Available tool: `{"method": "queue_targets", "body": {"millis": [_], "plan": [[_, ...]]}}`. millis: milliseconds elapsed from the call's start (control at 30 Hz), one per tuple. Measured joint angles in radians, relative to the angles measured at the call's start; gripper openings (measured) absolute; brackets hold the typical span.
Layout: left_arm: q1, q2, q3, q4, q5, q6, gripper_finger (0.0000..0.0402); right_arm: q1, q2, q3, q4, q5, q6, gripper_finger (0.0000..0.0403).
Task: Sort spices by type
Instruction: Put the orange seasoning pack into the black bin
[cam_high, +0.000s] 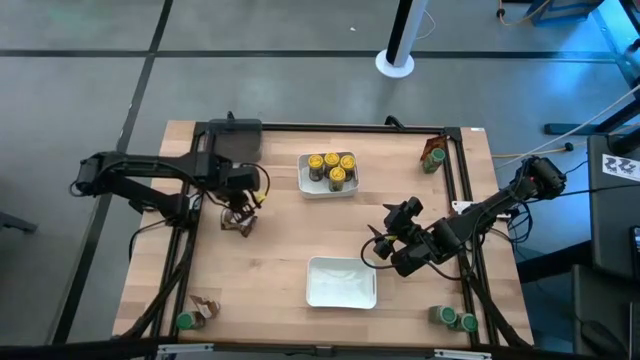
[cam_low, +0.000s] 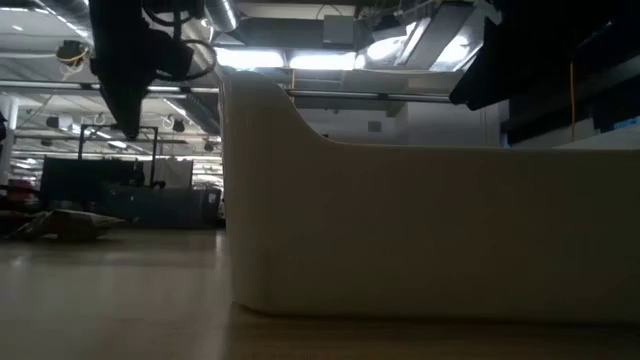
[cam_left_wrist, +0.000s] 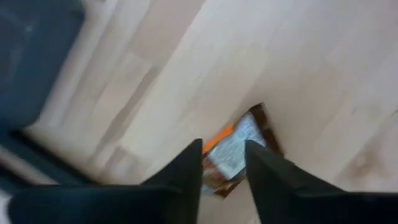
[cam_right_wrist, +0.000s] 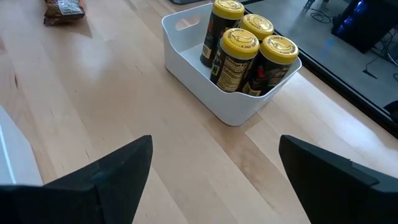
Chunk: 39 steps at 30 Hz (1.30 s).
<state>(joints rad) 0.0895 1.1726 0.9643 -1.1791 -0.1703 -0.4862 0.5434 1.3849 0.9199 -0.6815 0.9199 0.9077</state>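
A crinkled brown-orange packet (cam_high: 240, 224) (cam_left_wrist: 235, 144) lies flat on the wooden table near its far left. My left gripper (cam_high: 240, 207) (cam_left_wrist: 224, 155) hangs just above it, pointing down, its fingers a little apart and clear of the packet (cam_low: 68, 222). Several yellow-lidded jars (cam_high: 331, 168) (cam_right_wrist: 245, 46) stand in a white tray (cam_high: 312, 187) at the far middle. My right gripper (cam_high: 383, 238) (cam_right_wrist: 214, 143) waits wide open right of centre, aimed at that tray. Another packet (cam_high: 433, 157) rests at the far right. A packet (cam_high: 207, 308) and a green-lidded jar (cam_high: 185, 321) sit near left; two green-lidded jars (cam_high: 452, 318) near right.
A second white tray (cam_high: 341, 283) (cam_low: 420, 240) stands near the front middle and fills most of the low view. A dark square bin (cam_high: 235, 140) sits at the far left, just behind my left gripper. A black frame runs along the table's left, far and right sides.
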Motion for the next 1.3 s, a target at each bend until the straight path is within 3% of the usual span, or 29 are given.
{"method": "queue_targets", "body": {"millis": [167, 300, 600, 900, 1300], "plan": [[-0.006, 0.039, -0.011, 0.073, 0.035, 0.013, 0.0182, 0.000, 0.000, 0.000, 0.000, 0.000, 0.000, 0.0349], [-0.054, 0.097, -0.011, 0.116, 0.038, 0.100, 0.0201, 0.000, 0.000, 0.000, -0.001, 0.003, -0.007, 0.0349], [-0.146, 0.269, -0.011, 0.122, 0.038, -0.013, 0.0193, 0.000, 0.000, 0.000, -0.001, 0.004, -0.018, 0.0349], [-0.156, 0.381, -0.011, 0.125, 0.036, -0.209, 0.0178, 0.000, 0.000, 0.000, 0.000, 0.006, -0.022, 0.0349], [-0.155, 0.491, -0.011, 0.170, -0.022, -0.237, 0.0172, 0.000, 0.000, 0.000, 0.000, 0.007, -0.022, 0.0349]]}}
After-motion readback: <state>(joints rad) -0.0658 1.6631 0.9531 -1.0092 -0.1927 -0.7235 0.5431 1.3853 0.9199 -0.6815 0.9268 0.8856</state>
